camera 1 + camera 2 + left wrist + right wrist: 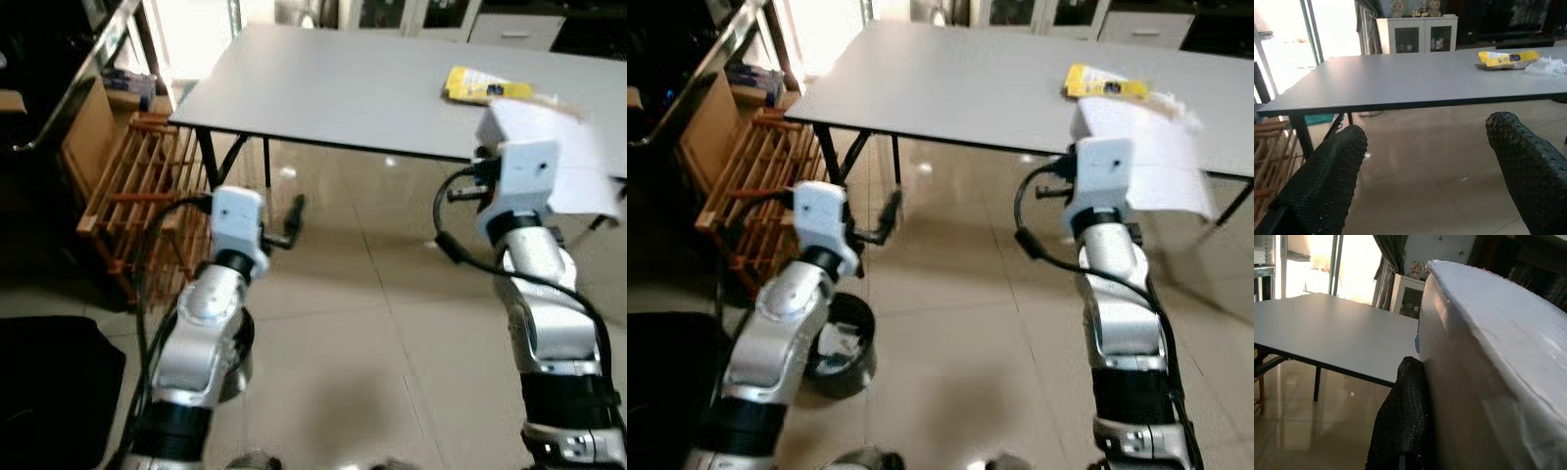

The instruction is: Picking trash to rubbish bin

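Observation:
My right gripper (1425, 396) is shut on a large white paper packet (1488, 362); one black finger (1403, 426) presses flat against its side. In the eye views that white packet (563, 157) sticks out past the right wrist, at the near edge of the grey table (333, 88). A yellow wrapper (485, 86) lies on the table just beyond it, with a crumpled white scrap (1547, 66) beside it. My left gripper (1425, 147) is open and empty, held low in front of the table. A black round bin (843, 343) holding white trash stands on the floor under my left arm.
A wooden rack (147, 196) leans at the left beside the table legs (211, 162). A dark object (49, 392) lies on the floor at the near left. White cabinets (1418, 32) stand behind the table. Tiled floor (372, 323) lies between my arms.

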Robot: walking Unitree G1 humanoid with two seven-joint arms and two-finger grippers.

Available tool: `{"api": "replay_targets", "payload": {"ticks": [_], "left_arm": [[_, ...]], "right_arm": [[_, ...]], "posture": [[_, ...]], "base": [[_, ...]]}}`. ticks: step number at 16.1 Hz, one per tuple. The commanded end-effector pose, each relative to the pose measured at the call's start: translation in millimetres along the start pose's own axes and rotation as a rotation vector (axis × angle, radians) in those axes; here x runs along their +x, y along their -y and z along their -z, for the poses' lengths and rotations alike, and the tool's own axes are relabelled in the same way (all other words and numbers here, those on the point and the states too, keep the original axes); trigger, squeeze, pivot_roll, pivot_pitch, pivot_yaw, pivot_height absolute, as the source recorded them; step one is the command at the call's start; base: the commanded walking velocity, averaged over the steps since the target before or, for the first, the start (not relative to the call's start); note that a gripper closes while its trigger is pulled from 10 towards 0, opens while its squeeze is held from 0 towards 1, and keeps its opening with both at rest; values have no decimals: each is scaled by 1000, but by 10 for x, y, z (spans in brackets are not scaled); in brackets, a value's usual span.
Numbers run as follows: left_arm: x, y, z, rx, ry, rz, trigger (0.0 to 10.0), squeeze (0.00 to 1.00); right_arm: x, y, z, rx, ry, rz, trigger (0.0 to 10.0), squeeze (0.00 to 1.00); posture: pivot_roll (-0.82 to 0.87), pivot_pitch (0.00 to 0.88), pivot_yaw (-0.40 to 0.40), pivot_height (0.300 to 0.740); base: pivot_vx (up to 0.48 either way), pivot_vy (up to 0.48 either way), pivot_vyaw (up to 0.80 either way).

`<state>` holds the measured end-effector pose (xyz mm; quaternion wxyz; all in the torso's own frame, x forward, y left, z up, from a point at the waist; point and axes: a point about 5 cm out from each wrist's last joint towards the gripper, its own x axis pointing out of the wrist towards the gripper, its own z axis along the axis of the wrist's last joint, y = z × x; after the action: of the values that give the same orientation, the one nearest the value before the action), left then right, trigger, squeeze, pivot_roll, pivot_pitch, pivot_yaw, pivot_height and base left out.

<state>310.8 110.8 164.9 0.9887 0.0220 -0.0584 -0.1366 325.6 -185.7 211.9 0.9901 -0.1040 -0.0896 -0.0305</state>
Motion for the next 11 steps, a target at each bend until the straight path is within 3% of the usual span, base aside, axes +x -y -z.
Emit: {"api": "replay_targets", "payload": {"ticks": [1,11], "left_arm": [[15,68,3,-11,-4,23,10000,0],[39,50,11,14,-13,11,10000,0]], "right_arm": [[12,66,-39,-5,14,21,10000,0],[41,49,-91,10,31,20,10000,0]], "posture": [[-4,112,-4,740],[-2,112,-1,740]], "base": [[0,480,0],[0,480,0]]}}
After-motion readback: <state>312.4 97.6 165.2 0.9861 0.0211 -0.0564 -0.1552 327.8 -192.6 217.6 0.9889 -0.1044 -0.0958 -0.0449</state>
